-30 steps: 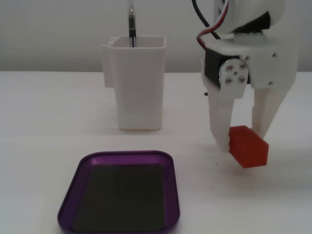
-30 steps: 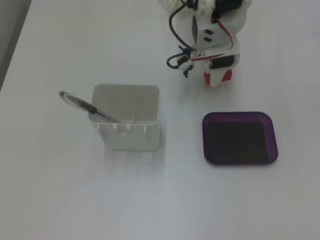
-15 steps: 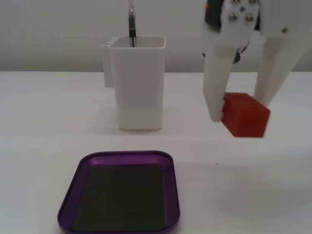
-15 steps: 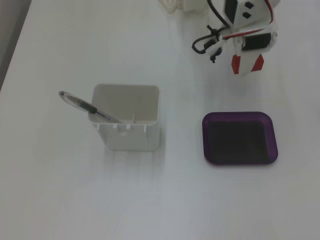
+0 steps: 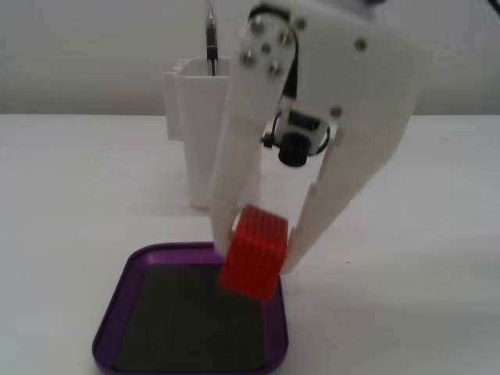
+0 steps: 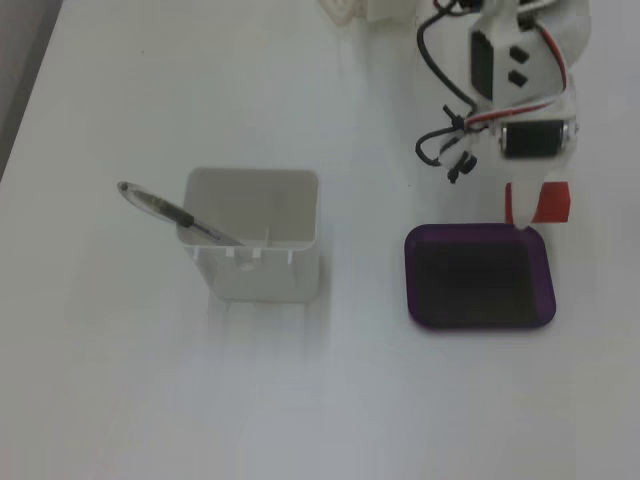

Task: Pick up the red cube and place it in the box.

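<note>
Fixed views, one red cube (image 5: 254, 251), one box (image 5: 109, 328), pincer (image 5: 258, 258)

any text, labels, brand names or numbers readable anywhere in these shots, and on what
None can be read in either fixed view.
The red cube held in the tool: ribbed faces only, no print.
The purple box: no marking.
The white container: plain.
The pen in it: too small and blurred to show any print.
The arm's white shell: only screws and a small camera, no label visible.
</note>
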Motion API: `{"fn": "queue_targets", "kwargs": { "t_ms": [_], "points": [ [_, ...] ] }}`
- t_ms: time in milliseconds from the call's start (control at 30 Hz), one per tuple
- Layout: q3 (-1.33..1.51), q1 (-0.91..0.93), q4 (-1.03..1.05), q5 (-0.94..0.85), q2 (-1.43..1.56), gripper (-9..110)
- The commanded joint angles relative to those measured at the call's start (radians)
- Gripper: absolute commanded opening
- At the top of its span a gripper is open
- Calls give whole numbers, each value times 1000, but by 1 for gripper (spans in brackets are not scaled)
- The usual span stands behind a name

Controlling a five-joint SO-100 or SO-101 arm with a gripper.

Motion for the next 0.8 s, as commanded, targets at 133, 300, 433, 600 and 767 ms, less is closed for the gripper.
{"fn": "queue_targets", "kwargs": {
  "t_ms": [133,300,433,600,767],
  "points": [
    [-186,2,-18,2,-166,0],
    [-273,69,-18,2,-215,0],
    [-282,121,-18,2,-233,0],
    [-275,127,-18,-14,-241,0],
    [-275,115,11,-115,-241,0]
  ]
}}
